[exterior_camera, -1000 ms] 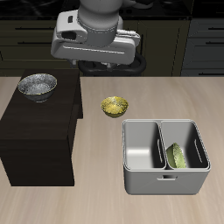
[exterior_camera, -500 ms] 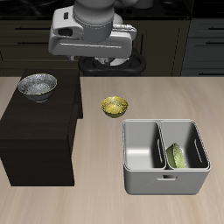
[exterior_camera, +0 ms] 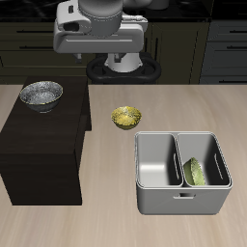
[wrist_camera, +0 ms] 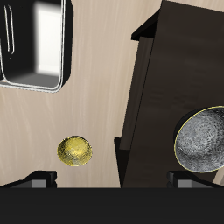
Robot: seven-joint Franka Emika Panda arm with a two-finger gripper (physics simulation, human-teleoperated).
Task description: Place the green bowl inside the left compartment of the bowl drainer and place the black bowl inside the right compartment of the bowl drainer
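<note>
The two-finger gripper point(wrist_camera: 112, 178) is held high above the table, pointing down, its fingers point(wrist_camera: 40, 179) spread wide and empty. The olive-green small bowl point(exterior_camera: 197, 172) is seen inside the grey metal two-well bowl drainer point(exterior_camera: 181, 201). The wide silvery-speckled black bowl point(exterior_camera: 41, 95) rests on a dark cabinet point(exterior_camera: 39, 154), at ten o'clock from the drainer.

Evenly and softly lit, as from overhead, with no harsh glare. Sharp throughout, free of blur and edge distortion. Soft shadows beneath the dark cabinet point(exterior_camera: 41, 145) and inside the bowl drainer point(exterior_camera: 181, 172). Bright sheen on the drainer's wall in the wrist view. Speckled highlights inside the black bowl point(exterior_camera: 41, 95). Background dim.
</note>
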